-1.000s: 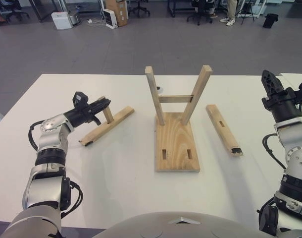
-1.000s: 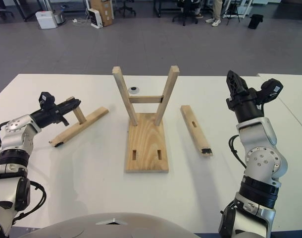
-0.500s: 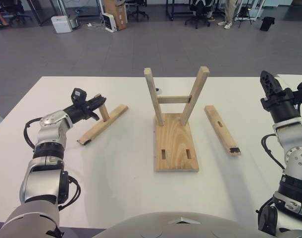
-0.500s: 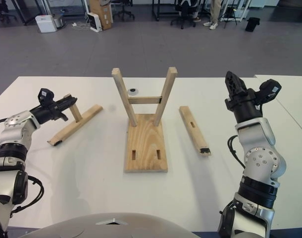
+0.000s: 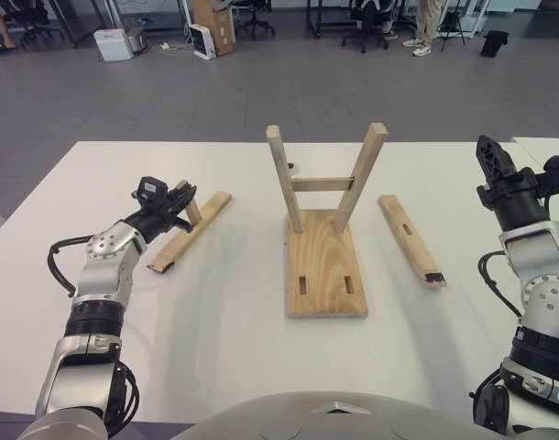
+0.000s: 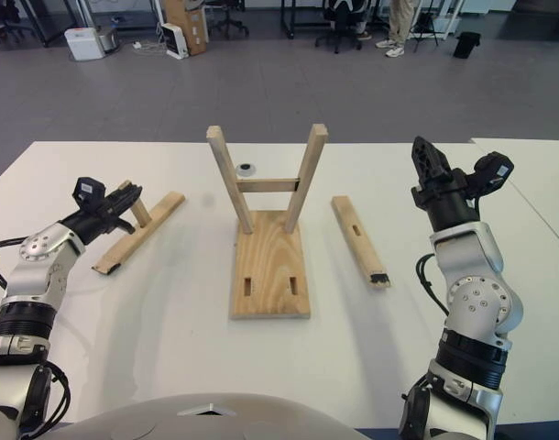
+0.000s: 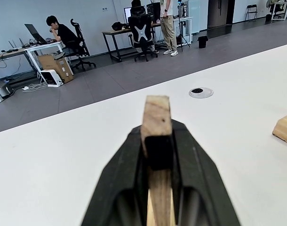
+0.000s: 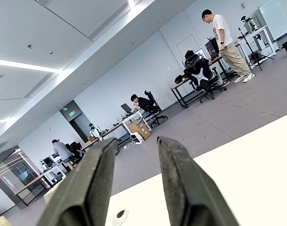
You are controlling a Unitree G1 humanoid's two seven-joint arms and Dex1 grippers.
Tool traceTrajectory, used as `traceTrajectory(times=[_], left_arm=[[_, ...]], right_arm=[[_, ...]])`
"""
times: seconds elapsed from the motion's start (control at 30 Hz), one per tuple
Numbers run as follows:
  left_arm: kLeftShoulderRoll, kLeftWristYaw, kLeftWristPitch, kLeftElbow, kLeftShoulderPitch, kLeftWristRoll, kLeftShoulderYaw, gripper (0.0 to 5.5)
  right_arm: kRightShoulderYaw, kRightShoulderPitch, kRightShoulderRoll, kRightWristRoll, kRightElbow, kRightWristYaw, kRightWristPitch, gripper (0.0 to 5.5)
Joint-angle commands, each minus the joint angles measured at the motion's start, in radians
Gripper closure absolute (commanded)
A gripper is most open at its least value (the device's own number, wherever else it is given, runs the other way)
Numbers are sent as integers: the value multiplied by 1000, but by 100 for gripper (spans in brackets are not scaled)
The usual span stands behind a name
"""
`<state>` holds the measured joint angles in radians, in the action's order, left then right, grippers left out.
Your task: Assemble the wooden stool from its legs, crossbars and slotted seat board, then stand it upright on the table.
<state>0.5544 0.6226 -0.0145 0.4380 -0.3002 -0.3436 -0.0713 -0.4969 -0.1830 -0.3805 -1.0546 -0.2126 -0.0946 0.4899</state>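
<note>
Grip: my left pincer (image 7: 156, 136) clamps the crossbar stub (image 7: 156, 110) on the leg (image 5: 199, 226) lying left of the seat board (image 5: 325, 275) (a handle, I judge, for carrying it over) | right pincer (image 8: 135, 143) released, raised aside.

White table (image 5: 215, 321); small round disc (image 7: 200, 92), perhaps cable port, set in tabletop. Cardboard box (image 5: 217, 18) on grey floor (image 5: 353, 82) beyond.

No text, number or brand is legible in any view. A small green sign (image 8: 68, 112) hangs near the ceiling in the room behind, too small to read.
</note>
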Motion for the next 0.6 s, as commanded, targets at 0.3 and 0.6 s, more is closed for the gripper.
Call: traceTrajectory(times=[0.3,0.6], left_arm=[[-55,7,-294,174,97,36,52,398],[-9,45,-333,78,69,78,66,246]], right_arm=[[28,1,50,28,-24,20,-1,389],[17,37,78,30,-59,35,-2,389]])
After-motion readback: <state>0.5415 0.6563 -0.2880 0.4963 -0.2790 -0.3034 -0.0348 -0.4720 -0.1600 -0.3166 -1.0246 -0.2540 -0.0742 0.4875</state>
